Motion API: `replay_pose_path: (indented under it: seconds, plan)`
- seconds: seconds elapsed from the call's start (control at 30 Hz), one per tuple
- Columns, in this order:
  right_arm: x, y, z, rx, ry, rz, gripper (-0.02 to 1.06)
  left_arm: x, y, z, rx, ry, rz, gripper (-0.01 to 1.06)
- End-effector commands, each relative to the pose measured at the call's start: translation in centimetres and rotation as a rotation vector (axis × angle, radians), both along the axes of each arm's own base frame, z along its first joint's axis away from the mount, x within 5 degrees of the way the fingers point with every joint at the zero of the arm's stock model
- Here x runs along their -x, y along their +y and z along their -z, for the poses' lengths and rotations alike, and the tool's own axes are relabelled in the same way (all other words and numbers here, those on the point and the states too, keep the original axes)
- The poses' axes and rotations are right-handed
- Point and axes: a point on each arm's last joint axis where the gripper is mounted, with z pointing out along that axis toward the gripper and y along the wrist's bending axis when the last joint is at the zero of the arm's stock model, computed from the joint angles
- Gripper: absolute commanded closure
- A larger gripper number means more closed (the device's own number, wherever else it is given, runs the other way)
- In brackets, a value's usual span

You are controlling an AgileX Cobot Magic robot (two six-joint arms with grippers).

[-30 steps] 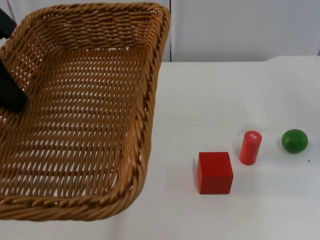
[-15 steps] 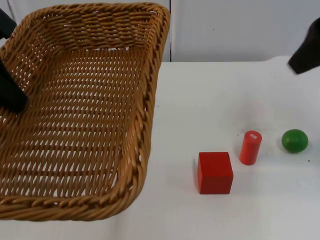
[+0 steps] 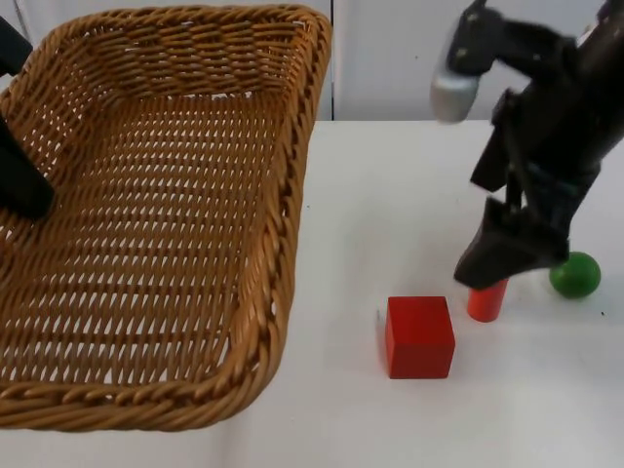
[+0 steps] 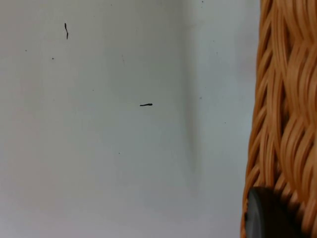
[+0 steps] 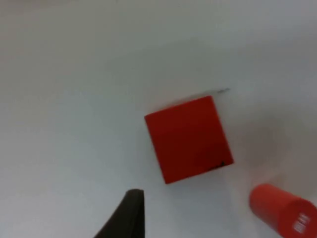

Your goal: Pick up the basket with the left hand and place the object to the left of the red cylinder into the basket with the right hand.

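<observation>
The left gripper point(image 3: 21, 185) is clamped on the basket point(image 3: 175, 224) at its left rim and holds it up off the white surface point(image 3: 390, 195); the left wrist view has the woven rim point(image 4: 287, 114) right beside one black fingertip point(image 4: 267, 215), with bare surface beyond.

The right gripper point(image 3: 507, 258) hangs over the surface, directly above the cylinder point(image 3: 487, 300), whose top it hides in the top view. This gripper is open (a single dark fingertip point(image 5: 130, 214) is all the right wrist view gives of it).

The cube point(image 3: 419, 336), the thing to be moved, stands on the surface just ahead and to the left of the right gripper, close beside the cylinder without touching it. In the right wrist view the cube point(image 5: 188, 139) lies just past the fingertip and the cylinder point(image 5: 281, 210) to one side. The green ball point(image 3: 574, 274) rests on the surface just right of the gripper, on the cylinder's far side from the cube. The basket hangs well to the left of the right gripper, apart from all three things.
</observation>
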Motion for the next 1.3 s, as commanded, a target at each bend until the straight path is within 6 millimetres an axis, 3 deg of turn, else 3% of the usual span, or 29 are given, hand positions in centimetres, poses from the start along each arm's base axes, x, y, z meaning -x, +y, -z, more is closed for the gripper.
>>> replay_pose_path:
  seconds: [0.0,0.57,0.9,1.27]
  plan:
    - [-0.1,0.4,0.3,0.011,-0.002,-0.027,0.02,0.1,-0.2,-0.4,0.027,-0.011,-0.007,1.05]
    - [-0.9,1.9,4.8,0.055,-0.017,-0.127,0.02,0.1,-0.1,-0.4,0.024,-0.012,-0.007,1.05]
    - [-1.0,3.5,10.0,0.096,0.005,-0.182,0.02,0.1,-0.1,-0.4,0.024,-0.012,-0.007,1.05]
    - [-1.8,4.2,11.9,0.099,0.048,-0.174,0.04,0.1,-0.1,-0.4,0.023,-0.011,-0.006,1.05]
